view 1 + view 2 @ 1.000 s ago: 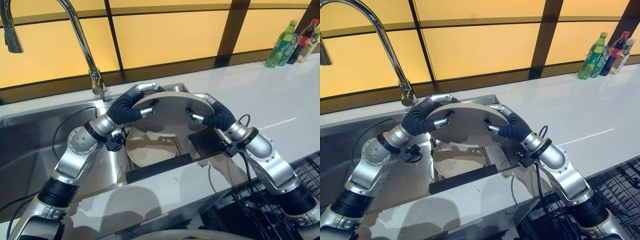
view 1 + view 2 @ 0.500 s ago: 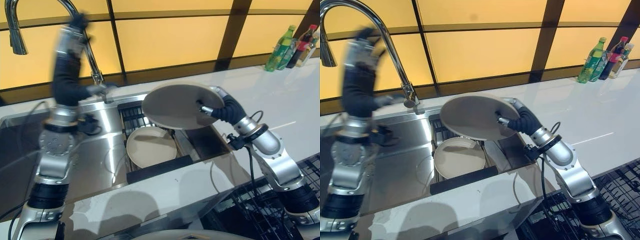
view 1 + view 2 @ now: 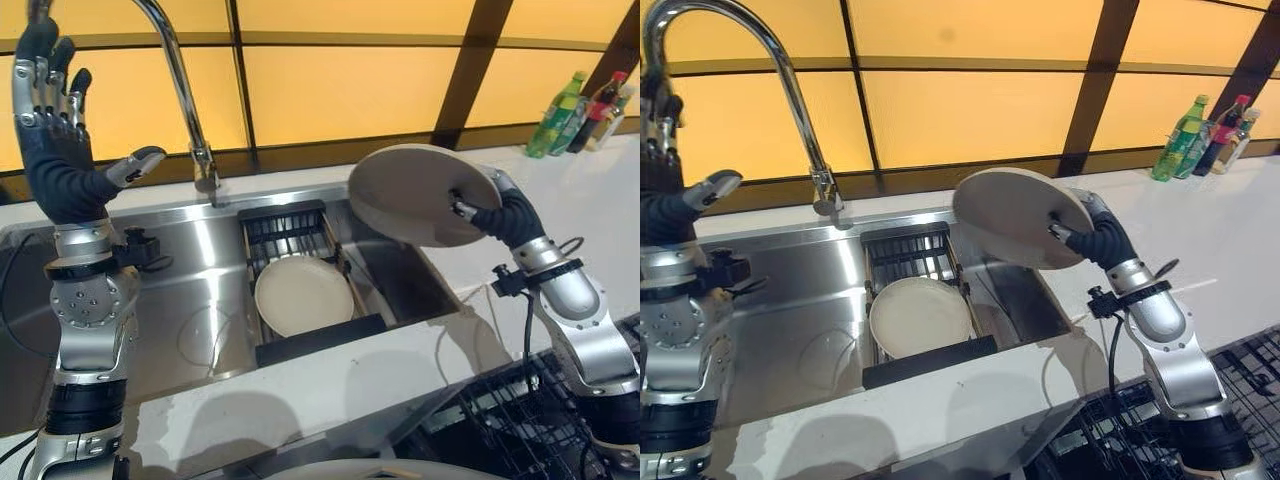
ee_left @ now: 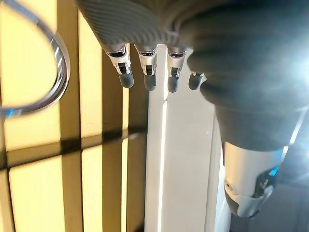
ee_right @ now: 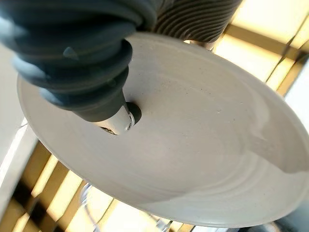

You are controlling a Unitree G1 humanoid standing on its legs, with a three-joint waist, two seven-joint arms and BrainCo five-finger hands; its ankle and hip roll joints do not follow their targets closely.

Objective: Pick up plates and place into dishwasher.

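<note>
Our right hand (image 3: 492, 208) pinches the round beige ceramic plate (image 3: 420, 195) (tilted) above the steel sink (image 3: 190, 290); our left hand (image 3: 55, 150) is raised, fingers spread

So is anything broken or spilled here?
No. The right hand holds one plate tilted above the sink, another plate lies in the rack, and the left hand is raised, open.
</note>
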